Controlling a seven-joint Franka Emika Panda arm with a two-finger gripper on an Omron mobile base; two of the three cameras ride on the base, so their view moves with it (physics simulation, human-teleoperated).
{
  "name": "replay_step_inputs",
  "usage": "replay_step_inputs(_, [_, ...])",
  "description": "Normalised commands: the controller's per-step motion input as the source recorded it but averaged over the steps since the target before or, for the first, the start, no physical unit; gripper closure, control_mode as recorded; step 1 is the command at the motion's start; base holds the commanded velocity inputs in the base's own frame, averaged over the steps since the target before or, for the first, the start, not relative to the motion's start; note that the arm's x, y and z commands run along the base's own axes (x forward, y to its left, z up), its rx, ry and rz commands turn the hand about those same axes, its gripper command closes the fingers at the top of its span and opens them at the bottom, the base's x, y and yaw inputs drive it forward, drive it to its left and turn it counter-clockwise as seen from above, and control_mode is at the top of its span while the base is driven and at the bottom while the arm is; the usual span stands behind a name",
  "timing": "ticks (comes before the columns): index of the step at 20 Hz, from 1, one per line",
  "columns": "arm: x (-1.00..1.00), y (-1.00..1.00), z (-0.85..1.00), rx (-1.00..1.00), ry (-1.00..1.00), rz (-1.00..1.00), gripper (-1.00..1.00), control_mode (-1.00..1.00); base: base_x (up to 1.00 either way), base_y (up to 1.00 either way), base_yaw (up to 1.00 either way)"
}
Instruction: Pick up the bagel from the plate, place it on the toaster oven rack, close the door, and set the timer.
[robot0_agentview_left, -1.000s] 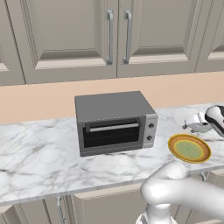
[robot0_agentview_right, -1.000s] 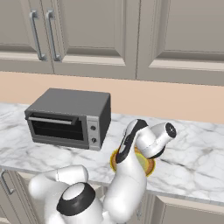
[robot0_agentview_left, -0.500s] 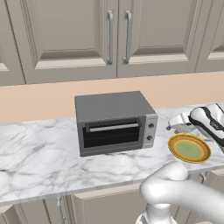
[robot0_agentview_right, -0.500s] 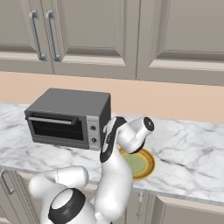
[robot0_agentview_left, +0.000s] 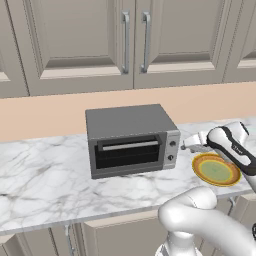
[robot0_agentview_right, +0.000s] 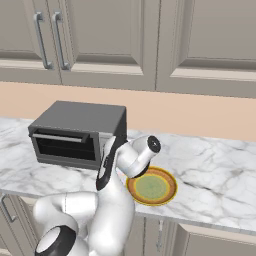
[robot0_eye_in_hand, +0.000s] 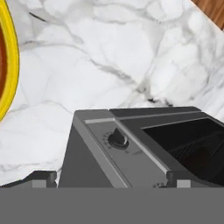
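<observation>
Two dark fingertips (robot0_eye_in_hand: 43, 177) are seen wide apart at the bottom of the hand view, with nothing clasped between them; the gripper (robot0_eye_in_hand: 111, 179) is spread and empty. Directly ahead of it, the control panel of the toaster oven (robot0_agentview_left: 131, 140) is framed, a dark timer knob (robot0_eye_in_hand: 117, 138) lying just beyond the gap between the fingertips. To one side of the knob the dark glass of the door (robot0_eye_in_hand: 188, 146) is shown, and faint bars that may be the toaster oven rack are made out behind it; the door appears closed in both base views. On the other side of the gripper, at the edge of the hand view, the yellow rim of the plate (robot0_eye_in_hand: 9, 65) is caught on the marble counter (robot0_eye_in_hand: 109, 57). In the left base view the gripper (robot0_agentview_left: 192, 144) is held beside the oven's knob side, with the plate (robot0_agentview_left: 216, 170) just below and behind the wrist. The bagel cannot be made out on the plate or elsewhere.
</observation>
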Motion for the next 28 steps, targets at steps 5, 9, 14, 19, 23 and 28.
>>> replay_step_inputs(5, [-0.32, 0.08, 0.20, 0.00, -0.04, 0.02, -1.00, -1.00, 0.00, 0.00, 0.00])
replay_step_inputs(9, [-0.07, 0.22, 0.11, 0.00, 0.04, 0.04, -1.00, -1.00, 0.00, 0.00, 0.00])
replay_step_inputs(14, [0.26, 0.23, 0.23, 0.00, 0.06, 0.02, -1.00, -1.00, 0.00, 0.00, 0.00])
replay_step_inputs(19, [0.39, 0.01, 0.26, 0.01, 0.01, 0.00, -1.00, -1.00, 0.00, 0.00, 0.00])
replay_step_inputs(23, [0.37, 0.00, 0.04, 0.00, 0.00, 0.00, -1.00, -1.00, 0.00, 0.00, 0.00])
replay_step_inputs(28, [0.29, 0.00, -0.03, 0.00, 0.00, 0.00, -1.00, -1.00, 0.00, 0.00, 0.00])
